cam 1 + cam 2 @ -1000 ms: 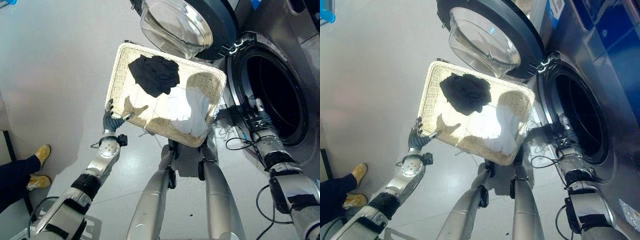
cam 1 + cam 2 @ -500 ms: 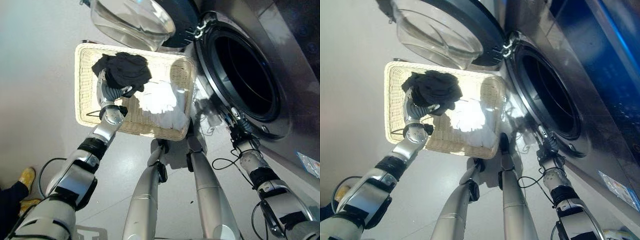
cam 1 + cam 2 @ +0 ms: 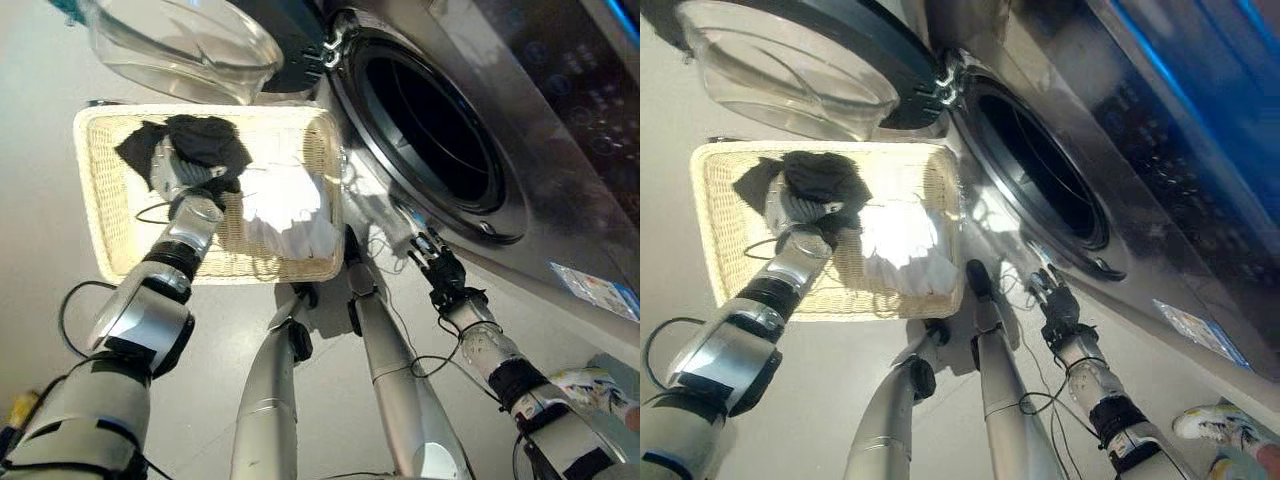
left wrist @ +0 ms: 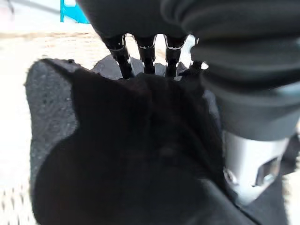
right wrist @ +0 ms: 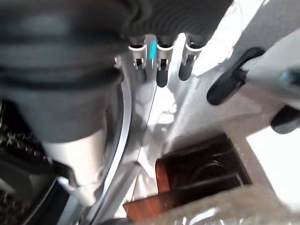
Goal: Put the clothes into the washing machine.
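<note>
A cream wicker basket (image 3: 95,200) stands on the floor left of the washing machine. In it lie a black garment (image 3: 200,140) and a white garment (image 3: 285,205). My left hand (image 3: 170,168) rests on the black garment, and in the left wrist view the dark cloth (image 4: 117,154) bunches up against that hand (image 4: 234,70). The machine's drum opening (image 3: 430,130) gapes dark, with its glass door (image 3: 180,40) swung wide above the basket. My right hand (image 3: 437,268) hovers open below the drum's lower rim, holding nothing (image 5: 159,70).
The basket sits close against the machine's front, under the swung-out door. A person's white shoe (image 3: 1205,425) stands on the floor at the lower right, and a yellow shoe (image 3: 20,405) at the lower left.
The camera has swung, shifting the whole scene. My left hand went from the basket's near rim onto the black garment. My right hand drew back from the drum mouth to below its rim.
</note>
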`<state>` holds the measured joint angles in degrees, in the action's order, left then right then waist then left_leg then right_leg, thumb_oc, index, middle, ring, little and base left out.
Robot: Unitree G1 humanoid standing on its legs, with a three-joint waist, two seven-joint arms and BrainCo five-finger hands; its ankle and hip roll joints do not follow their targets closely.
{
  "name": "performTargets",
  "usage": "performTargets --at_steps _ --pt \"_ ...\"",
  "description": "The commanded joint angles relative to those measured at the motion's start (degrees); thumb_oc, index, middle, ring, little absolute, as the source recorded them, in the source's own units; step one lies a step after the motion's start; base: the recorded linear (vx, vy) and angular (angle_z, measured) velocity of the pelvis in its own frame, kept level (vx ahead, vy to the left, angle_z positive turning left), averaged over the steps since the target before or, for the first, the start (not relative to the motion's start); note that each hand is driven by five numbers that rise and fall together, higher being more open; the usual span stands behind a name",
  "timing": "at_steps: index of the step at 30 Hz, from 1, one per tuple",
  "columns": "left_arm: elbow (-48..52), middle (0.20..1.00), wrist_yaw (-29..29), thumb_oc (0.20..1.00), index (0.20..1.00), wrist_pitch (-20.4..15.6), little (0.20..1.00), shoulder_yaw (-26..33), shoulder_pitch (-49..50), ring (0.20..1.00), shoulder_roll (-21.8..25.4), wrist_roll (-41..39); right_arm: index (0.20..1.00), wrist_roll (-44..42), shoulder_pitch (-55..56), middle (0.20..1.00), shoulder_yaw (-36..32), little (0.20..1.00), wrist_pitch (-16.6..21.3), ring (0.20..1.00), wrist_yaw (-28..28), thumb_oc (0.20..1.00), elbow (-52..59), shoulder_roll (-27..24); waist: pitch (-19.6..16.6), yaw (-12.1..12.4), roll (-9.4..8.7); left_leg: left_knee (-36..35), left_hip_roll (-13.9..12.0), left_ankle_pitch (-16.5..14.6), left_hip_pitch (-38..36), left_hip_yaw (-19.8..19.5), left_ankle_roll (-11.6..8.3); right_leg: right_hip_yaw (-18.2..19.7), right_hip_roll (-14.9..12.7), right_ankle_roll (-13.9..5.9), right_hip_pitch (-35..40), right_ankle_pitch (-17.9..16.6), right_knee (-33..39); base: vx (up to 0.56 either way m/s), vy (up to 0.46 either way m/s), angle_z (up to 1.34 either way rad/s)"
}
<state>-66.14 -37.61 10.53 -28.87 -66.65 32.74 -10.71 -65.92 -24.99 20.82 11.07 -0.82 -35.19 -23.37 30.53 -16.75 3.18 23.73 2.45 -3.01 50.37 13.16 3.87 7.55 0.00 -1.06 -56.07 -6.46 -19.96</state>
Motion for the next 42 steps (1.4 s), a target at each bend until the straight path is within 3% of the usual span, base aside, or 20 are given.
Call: performTargets --at_steps 1,2,4,5,9,15,17,18,19,20,21,22,23,24,27,28,30,34,37,42 --pt "-5.0 0.674 1.3 0.674 0.674 4.9 0.674 -1.2 -1.4 0.674 4.7 2.0 1.000 -1.1 2.5 1.000 0.5 1.000 0.9 1.000 -2.0 1.000 3.8 0.4 -0.7 0.2 -3.00 8.8 0.2 -5.7 1.1 -0.9 -4.01 -1.9 0.2 -2.41 0.3 3.1 -1.6 0.01 0.105 -0.07" --pt "-7.2 0.416 2.3 0.416 0.416 7.8 0.416 -3.0 -2.6 0.416 5.6 4.4 1.000 -1.9 3.1 1.000 0.8 1.000 0.9 1.000 -2.9 1.000 4.4 -0.1 -0.7 -0.3 -3.42 9.9 0.1 -6.4 1.9 -0.7 -3.96 -1.5 0.2 -2.48 -0.5 2.9 -1.9 0.01 0.066 -0.05" --pt "-8.7 0.200 4.0 0.200 0.200 11.3 0.200 -5.1 -3.7 0.200 6.3 6.8 1.000 -2.8 3.5 1.000 0.8 1.000 0.6 1.000 -3.5 1.000 5.1 -0.6 -0.7 -0.8 -3.76 10.6 0.0 -6.8 2.5 -0.6 -3.93 -1.2 0.3 -2.54 -1.2 2.7 -2.3 0.01 0.085 -0.06" --pt "-9.8 0.200 5.8 0.200 0.200 14.2 0.200 -6.9 -4.5 0.200 6.8 8.9 1.000 -3.5 3.8 1.000 0.7 1.000 0.1 1.000 -3.9 1.000 5.8 -1.2 -0.7 -1.1 -3.98 10.8 0.1 -6.9 2.9 -0.5 -3.90 -0.8 0.5 -2.56 -1.6 2.5 -2.3 0.01 0.079 -0.10" --pt "-11.2 0.200 8.4 0.200 0.200 18.5 0.200 -10.9 -5.1 0.200 7.3 11.3 1.000 -4.2 4.6 1.000 0.7 1.000 0.6 1.000 -5.1 1.000 6.5 -2.2 -0.7 -1.5 -4.25 10.8 0.3 -6.9 3.3 -0.6 -3.99 -0.3 0.6 -2.67 -2.0 2.0 -2.1 0.00 0.058 -0.06" --pt "-10.2 0.200 6.1 0.200 0.200 16.6 0.200 -10.6 -4.3 0.200 7.2 7.6 1.000 -3.2 5.1 1.000 0.8 1.000 1.3 1.000 -4.8 1.000 7.9 -2.3 -0.7 -1.2 -4.04 9.4 0.9 -6.2 2.5 -1.0 -4.27 -0.2 0.9 -2.66 -1.4 1.8 -1.4 0.00 0.007 0.00" --pt "-9.0 0.200 3.7 0.200 0.200 12.8 0.200 -8.6 -3.6 0.200 7.0 2.7 1.000 -2.9 4.9 1.000 0.7 1.000 1.1 1.000 -4.6 1.000 8.5 -2.2 -0.7 -0.7 -3.96 8.6 1.1 -5.8 2.0 -1.3 -4.37 -0.6 0.8 -2.60 -1.0 1.9 -1.1 0.00 0.000 0.00" --pt "-7.1 0.200 1.0 0.200 0.200 6.3 0.200 -4.7 -2.7 0.200 6.6 -3.5 1.000 -2.1 5.0 1.000 0.8 1.000 1.4 1.000 -3.9 1.000 9.9 -1.6 -0.7 -0.2 -3.84 7.8 1.2 -5.5 1.4 -1.7 -4.44 -0.9 0.9 -2.48 -0.5 2.2 -1.0 0.00 0.000 0.00" --pt "-6.9 0.200 0.8 0.200 0.200 5.6 0.200 -4.4 -2.5 0.200 6.6 -4.2 1.000 -1.9 5.0 1.000 0.9 1.000 1.4 1.000 -3.9 1.000 10.0 -1.5 -0.7 -0.2 -3.81 7.7 1.2 -5.4 1.3 -1.7 -4.44 -0.9 0.9 -2.46 -0.4 2.3 -0.9 0.00 0.000 0.00" --pt "-5.2 0.200 0.1 0.200 0.200 2.0 0.200 -1.4 -1.8 0.200 6.4 -6.6 1.000 -1.1 5.3 1.000 0.8 1.000 1.5 1.000 -3.7 1.000 10.7 -1.0 -0.7 0.1 -3.72 7.3 1.2 -5.3 0.8 -2.1 -4.45 -1.1 1.0 -2.39 0.0 2.7 -1.2 -0.01 -0.039 0.04" --pt "-2.2 0.200 -0.5 0.200 0.200 -5.1 0.200 2.2 -0.5 0.200 5.7 -13.2 1.000 0.8 5.7 1.000 0.9 1.000 2.0 1.000 -2.9 1.000 12.2 -0.3 -0.7 0.7 -3.60 6.7 1.3 -5.0 0.1 -2.5 -4.45 -1.3 1.2 -2.25 0.6 3.3 -1.5 -0.01 -0.042 0.07" --pt "-1.9 0.200 0.3 0.200 0.200 -5.8 0.200 2.6 -0.2 0.200 5.6 -14.4 1.000 1.2 5.8 1.000 0.9 1.000 2.0 1.000 -2.9 1.000 12.5 -0.2 -0.7 0.7 -3.54 6.6 1.3 -5.0 0.0 -2.6 -4.45 -1.4 1.2 -2.23 0.7 3.4 -1.5 -0.01 -0.052 0.12" --pt "1.0 0.200 -0.8 0.200 0.200 -10.8 0.200 5.5 0.7 0.200 4.8 -20.4 1.000 2.3 6.1 1.000 0.9 1.000 1.8 1.000 -2.2 1.000 13.8 0.3 -0.7 1.1 -3.45 6.0 1.3 -4.6 -0.6 -2.9 -4.42 -1.6 1.4 -2.10 1.3 3.8 -1.8 -0.07 -0.090 0.19" --pt "4.4 0.200 -0.3 0.200 0.200 -18.3 0.200 10.0 2.4 0.200 3.4 -25.1 1.000 5.6 5.8 1.000 0.9 1.000 2.4 1.000 -1.6 1.000 15.3 1.2 -0.7 1.6 -3.37 4.8 1.7 -2.4 -0.2 -2.9 -4.11 -1.9 1.2 -1.83 0.9 2.7 -1.3 -0.01 -0.071 0.26" --pt "5.4 0.200 -0.8 0.200 0.200 -19.1 0.200 10.4 3.4 0.200 3.0 -25.3 1.000 6.3 6.4 1.000 1.1 1.000 2.4 1.000 -1.4 1.000 15.5 1.4 -0.7 2.0 -3.10 4.8 1.6 -3.9 -1.8 -3.8 -4.34 -2.2 1.5 -1.93 2.5 4.5 -1.8 0.01 -0.019 0.18" --pt "8.8 0.200 -2.8 0.200 0.200 -21.9 0.200 11.8 5.0 0.200 2.3 -26.4 1.000 8.1 6.6 1.000 1.0 1.000 2.5 1.000 -0.9 1.000 16.5 1.8 -0.7 2.5 -2.96 4.2 1.7 -3.6 -2.5 -4.1 -4.28 -2.6 1.5 -1.81 3.1 4.6 -1.7 -0.11 -0.149 0.27" --pt "25.4 0.200 -8.0 0.200 0.200 -28.7 0.200 15.6 14.5 0.200 -0.7 -21.6 1.000 22.7 7.0 1.000 1.1 1.000 2.7 1.000 4.0 1.000 23.8 2.7 -0.7 5.4 -2.43 -0.4 2.5 0.2 -4.2 -5.9 -3.98 -4.2 1.5 -1.41 5.3 3.3 0.4 -0.15 -0.232 0.20" --pt "33.8 0.200 -9.3 0.200 0.200 -29.7 0.200 18.4 20.7 0.200 -1.7 -13.8 1.000 33.4 6.5 1.000 1.0 1.000 2.0 1.000 6.4 1.000 28.3 1.8 -0.7 8.0 -1.63 -4.8 2.8 2.5 -7.1 -7.9 -4.06 -6.0 1.9 -0.86 8.6 4.6 1.1 -0.05 -0.167 0.44" --pt "39.8 0.200 -7.5 0.200 0.200 -30.9 0.200 20.4 26.6 0.200 -2.7 -7.8 1.000 36.3 6.1 1.000 0.2 1.000 1.8 1.000 6.3 1.000 30.8 0.7 -0.7 10.2 -1.02 -7.8 2.9 4.3 -8.9 -9.5 -4.42 -7.8 2.0 -0.36 11.1 6.1 0.9 -0.04 -0.150 0.36" --pt "50.5 0.200 3.7 0.200 0.200 -32.4 0.200 21.5 32.9 0.200 -2.8 -6.3 1.000 38.1 5.4 1.000 -0.5 1.000 1.1 1.000 4.5 1.000 33.8 -0.2 -0.7 13.1 -0.51 -11.7 1.9 6.5 -11.5 -11.2 -5.30 -10.5 1.9 0.31 14.3 8.6 0.1 -0.05 -0.144 0.35"
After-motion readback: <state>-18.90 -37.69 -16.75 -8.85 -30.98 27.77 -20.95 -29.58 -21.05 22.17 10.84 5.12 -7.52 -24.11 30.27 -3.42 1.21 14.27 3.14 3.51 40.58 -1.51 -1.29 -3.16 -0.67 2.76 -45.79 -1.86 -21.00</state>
